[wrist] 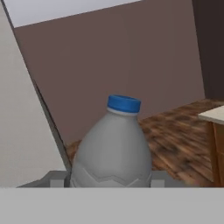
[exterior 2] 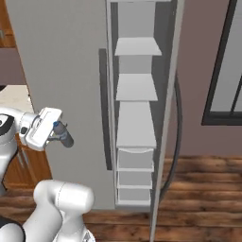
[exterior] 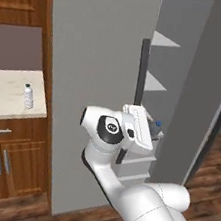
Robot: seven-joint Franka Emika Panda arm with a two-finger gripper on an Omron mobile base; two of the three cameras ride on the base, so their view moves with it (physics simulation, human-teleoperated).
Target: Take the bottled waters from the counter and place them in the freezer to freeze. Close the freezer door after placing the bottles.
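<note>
Gripper [exterior 2: 60, 133] clamped on a bottle [wrist: 113, 146]; fingers either side of its lower body in hand view, blue cap pointing up; in right base view the bottle [exterior 2: 64, 136] stands roughly upright in the gripper, somewhat tilted; held in the air, touching nothing else.

Freezer stands open; white shelves stacked up top, white drawers [exterior 2: 134, 175] below; the held bottle is near the opening, at about the level of the lowest shelf, left of it and not yet inside; in left base view gripper [exterior: 153, 131] w/ bottle [exterior: 155, 128] sits in front of the drawers, just right of the dark handle [exterior: 142, 72].

Freezer door [exterior 2: 168, 113] swung out to the right of the opening, seen edge-on; plain grey door [exterior: 93, 89] left of the opening, shut.

Second bottle [exterior: 28, 96] upright on the counter [exterior: 6, 93], far left, near the counter's right end, well apart from the arm; wooden cabinets [exterior: 6, 159] under it; wood floor [exterior 2: 198, 189] in front of the fridge.
</note>
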